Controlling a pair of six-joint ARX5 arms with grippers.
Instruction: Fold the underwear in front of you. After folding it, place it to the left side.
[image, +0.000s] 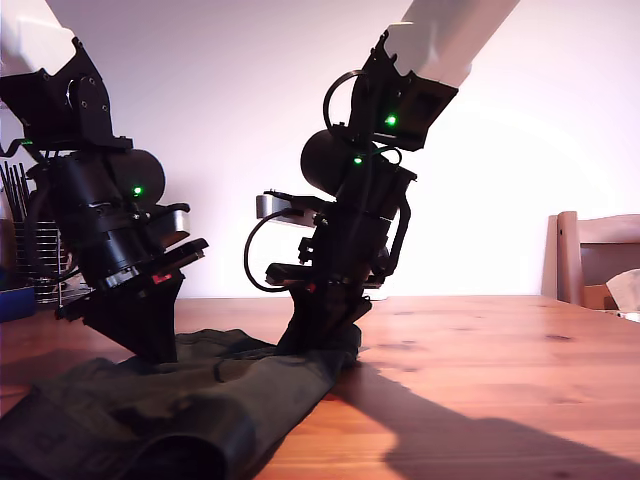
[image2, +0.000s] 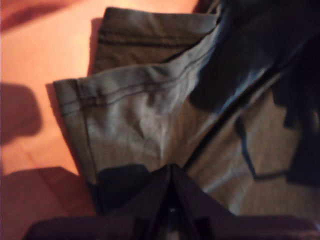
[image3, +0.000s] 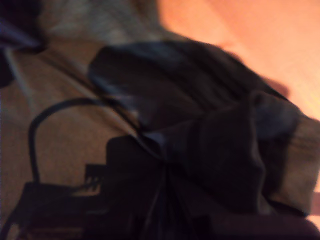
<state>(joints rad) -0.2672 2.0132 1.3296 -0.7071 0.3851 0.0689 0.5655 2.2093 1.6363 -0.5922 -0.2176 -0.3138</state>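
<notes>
Exterior view, lower left: underwear (image: 190, 400) on table (image: 480, 350); my first gripper (image2: 171, 172) and my second gripper (image3: 162, 170) both pinched shut on its cloth

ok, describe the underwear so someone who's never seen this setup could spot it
On the wooden table, look under the two black robot arms at the exterior view's lower left. The underwear is the dark green-black cloth lying rumpled there, the only soft thing among rigid parts.
</notes>
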